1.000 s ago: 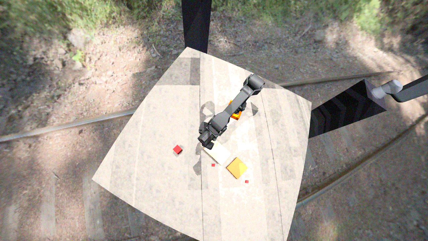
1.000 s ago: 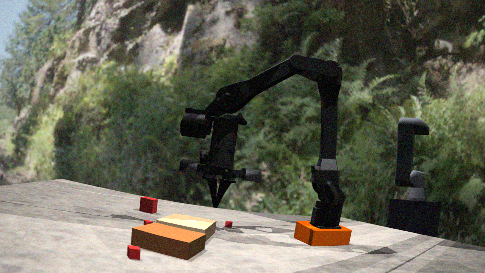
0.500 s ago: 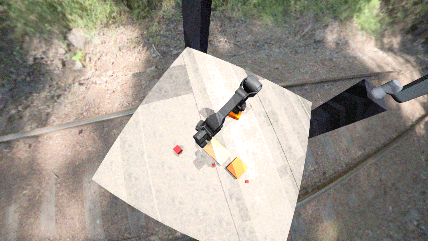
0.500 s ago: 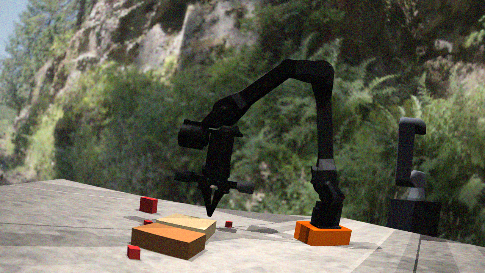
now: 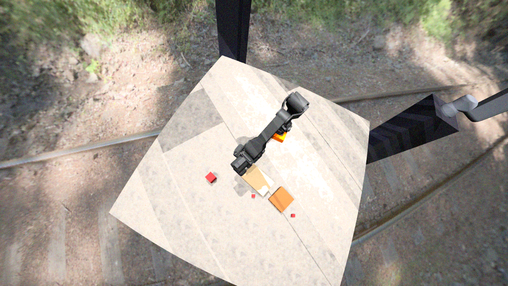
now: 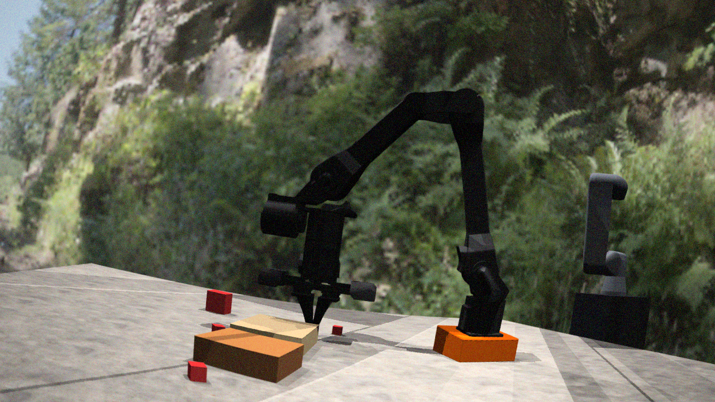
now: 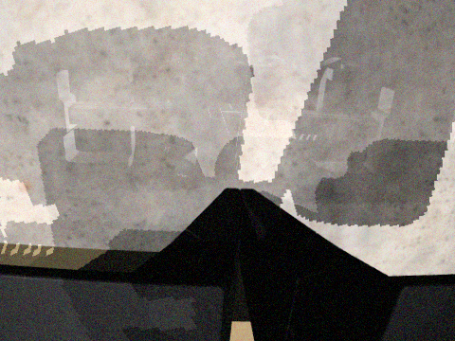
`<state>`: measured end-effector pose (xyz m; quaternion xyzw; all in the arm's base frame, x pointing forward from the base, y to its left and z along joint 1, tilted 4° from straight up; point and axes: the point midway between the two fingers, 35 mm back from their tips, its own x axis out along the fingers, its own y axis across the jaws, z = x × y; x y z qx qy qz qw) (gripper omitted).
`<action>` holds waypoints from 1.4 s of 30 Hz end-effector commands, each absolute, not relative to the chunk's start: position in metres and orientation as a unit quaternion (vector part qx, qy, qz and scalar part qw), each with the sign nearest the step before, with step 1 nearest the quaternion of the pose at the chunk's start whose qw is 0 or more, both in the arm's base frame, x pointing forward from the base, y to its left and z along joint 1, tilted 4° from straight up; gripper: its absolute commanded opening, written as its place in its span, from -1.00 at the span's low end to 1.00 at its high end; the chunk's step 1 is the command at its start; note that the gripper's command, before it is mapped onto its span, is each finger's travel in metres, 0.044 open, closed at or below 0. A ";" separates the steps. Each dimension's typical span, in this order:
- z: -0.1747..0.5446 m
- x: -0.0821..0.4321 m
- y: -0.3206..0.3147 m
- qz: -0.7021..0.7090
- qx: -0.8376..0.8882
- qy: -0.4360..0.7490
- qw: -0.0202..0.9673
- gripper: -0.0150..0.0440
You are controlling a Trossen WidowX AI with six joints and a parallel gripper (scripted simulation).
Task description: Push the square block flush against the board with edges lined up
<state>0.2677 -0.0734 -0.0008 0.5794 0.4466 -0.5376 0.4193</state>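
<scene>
The tan board (image 5: 256, 179) (image 6: 272, 324) lies flat; a strip of its side shows at the lower left in the wrist view (image 7: 43, 258). The orange square block (image 5: 281, 199) (image 6: 239, 355) lies flat off the board's end that faces away from the robot's base. A narrow gap shows between them in the top view, with their facing sides about parallel. My gripper (image 6: 314, 325) (image 7: 238, 203) is shut and empty, pointing down, low beside the board's end nearer the base. Its tips are hidden under the arm in the top view; whether they touch the board I cannot tell.
A larger red block (image 5: 210, 177) (image 6: 219, 301) stands apart. Small red cubes lie beside the board (image 5: 253, 196) (image 6: 218, 326), beyond the orange block (image 5: 293, 215) (image 6: 196, 372) and behind my gripper (image 6: 337, 330). My arm's orange base (image 5: 280, 138) (image 6: 475, 347) stands nearby.
</scene>
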 end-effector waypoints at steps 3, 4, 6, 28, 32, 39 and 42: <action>-0.001 0.270 -0.069 -0.538 0.580 0.445 0.419 -0.49; -0.001 0.270 -0.068 -0.538 0.580 0.445 0.419 -0.49; -0.001 0.271 -0.066 -0.538 0.580 0.445 0.419 -0.49; 0.001 0.278 -0.046 -0.538 0.580 0.445 0.419 -0.49; 0.001 0.279 -0.043 -0.538 0.580 0.445 0.419 -0.49; 0.002 0.282 -0.037 -0.538 0.581 0.445 0.419 -0.49; 0.002 0.283 -0.034 -0.538 0.581 0.445 0.419 -0.49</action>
